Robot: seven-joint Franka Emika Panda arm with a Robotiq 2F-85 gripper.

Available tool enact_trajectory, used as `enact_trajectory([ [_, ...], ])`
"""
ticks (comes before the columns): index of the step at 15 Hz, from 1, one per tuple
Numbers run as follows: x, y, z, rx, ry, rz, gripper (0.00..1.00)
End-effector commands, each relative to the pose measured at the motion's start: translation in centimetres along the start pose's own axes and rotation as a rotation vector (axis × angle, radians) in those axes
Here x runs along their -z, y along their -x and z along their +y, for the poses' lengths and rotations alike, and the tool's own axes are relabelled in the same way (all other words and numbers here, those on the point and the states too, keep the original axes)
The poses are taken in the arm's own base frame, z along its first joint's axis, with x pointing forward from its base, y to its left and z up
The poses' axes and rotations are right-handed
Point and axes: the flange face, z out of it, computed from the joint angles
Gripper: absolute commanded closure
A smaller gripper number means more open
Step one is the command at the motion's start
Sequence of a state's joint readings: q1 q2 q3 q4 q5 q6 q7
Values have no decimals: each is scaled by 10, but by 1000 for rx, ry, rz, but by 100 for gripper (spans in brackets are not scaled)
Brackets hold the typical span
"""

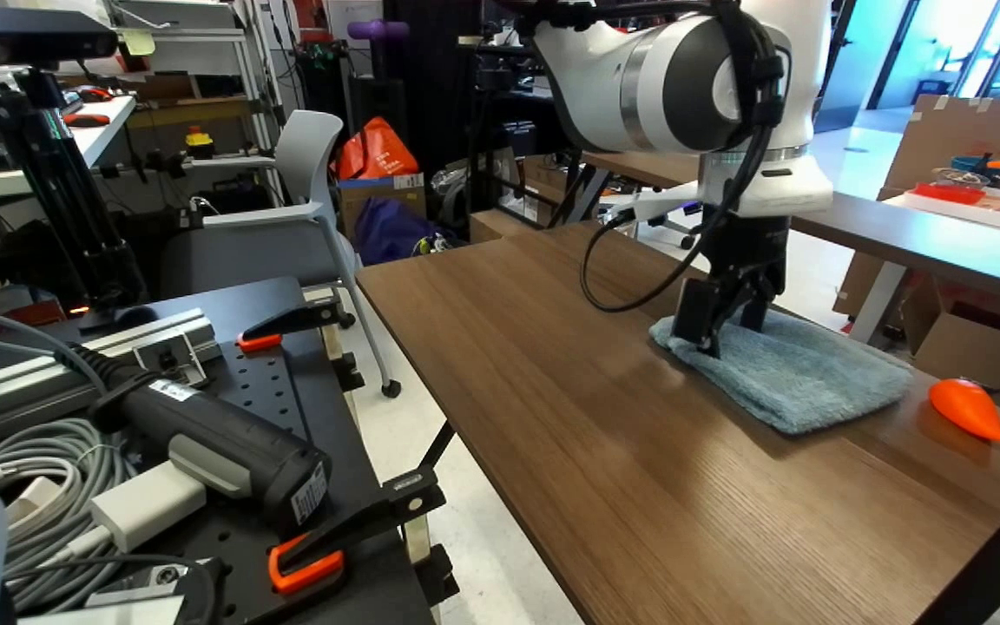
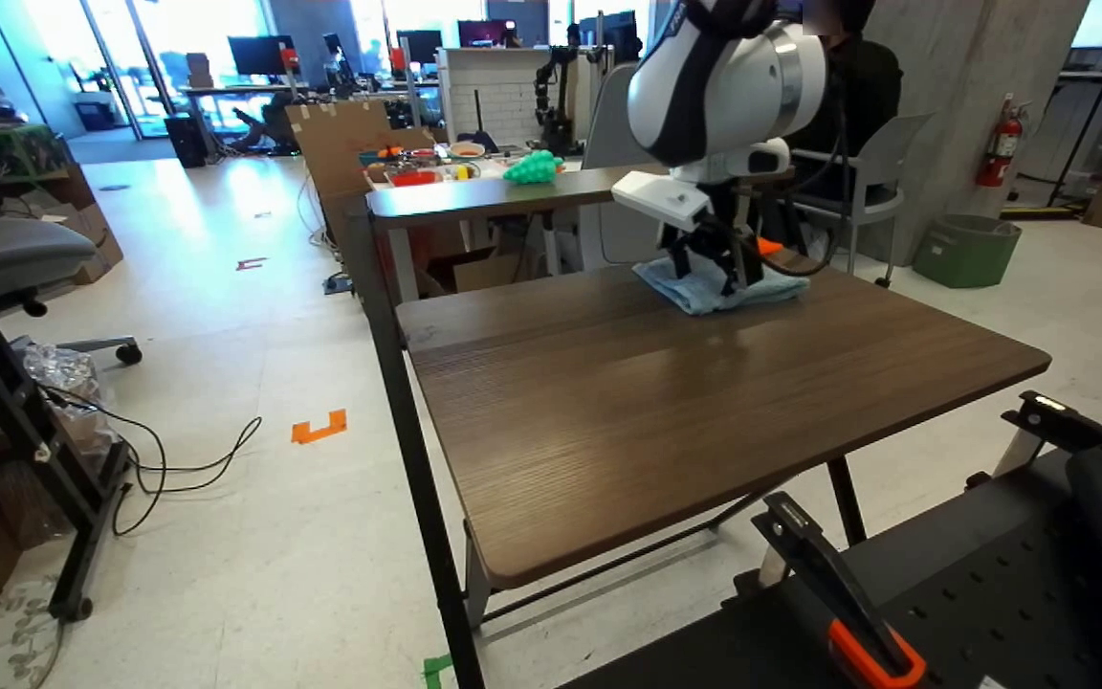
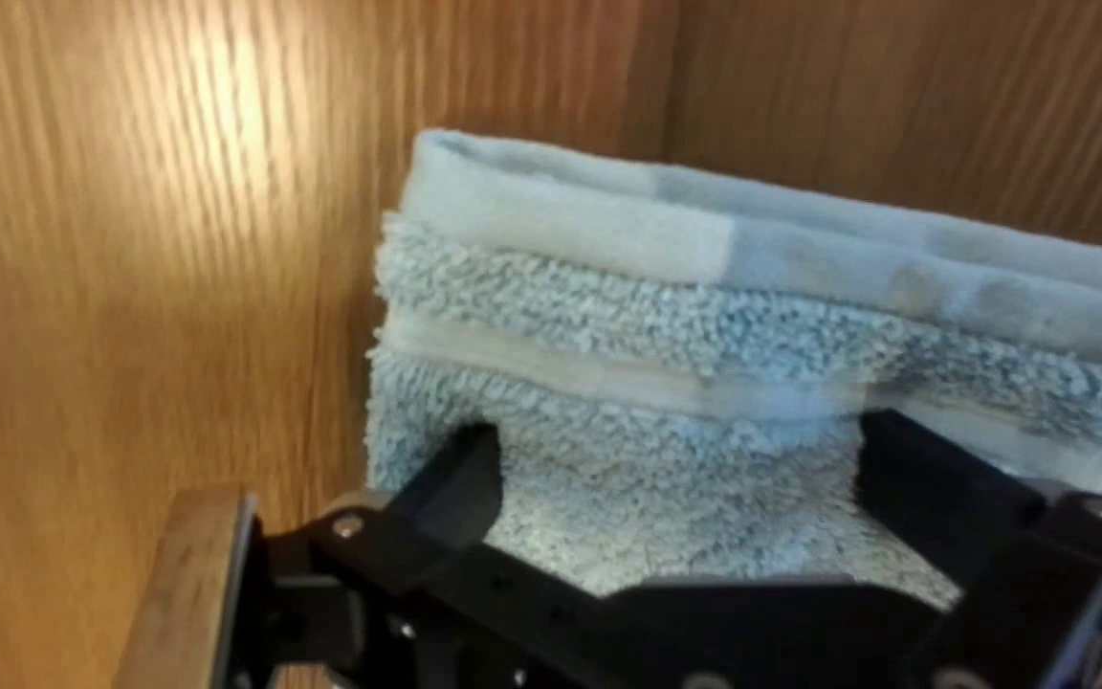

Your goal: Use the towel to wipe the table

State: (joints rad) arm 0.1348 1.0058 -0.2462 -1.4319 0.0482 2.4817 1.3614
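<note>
Brown table beneath, arm reaching down, tool spread wide on the towel.

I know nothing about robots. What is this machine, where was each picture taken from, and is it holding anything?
The white machine is a robot arm; the black gripper at its end works like a hand. Two pictures were taken from different places outside the robot; the close-up was taken from its wrist. On the brown table lie a folded grey-blue towel and a small orange object. The gripper is down at the towel, its jaws wide apart with towel between them, so it doesn't seem to be pinching anything.
</note>
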Motion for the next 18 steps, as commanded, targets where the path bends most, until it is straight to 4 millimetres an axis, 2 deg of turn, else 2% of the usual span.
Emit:
enact_trajectory([
  [1,6,-26,29,116,1,41,0],
  [4,0,-25,43,242,50,77,0],
  [8,-9,2,59,442,127,122,0],
  [13,-11,41,89,712,183,161,0],
  [14,-11,28,67,619,166,156,0],
  [18,-8,30,67,624,166,158,0],
])
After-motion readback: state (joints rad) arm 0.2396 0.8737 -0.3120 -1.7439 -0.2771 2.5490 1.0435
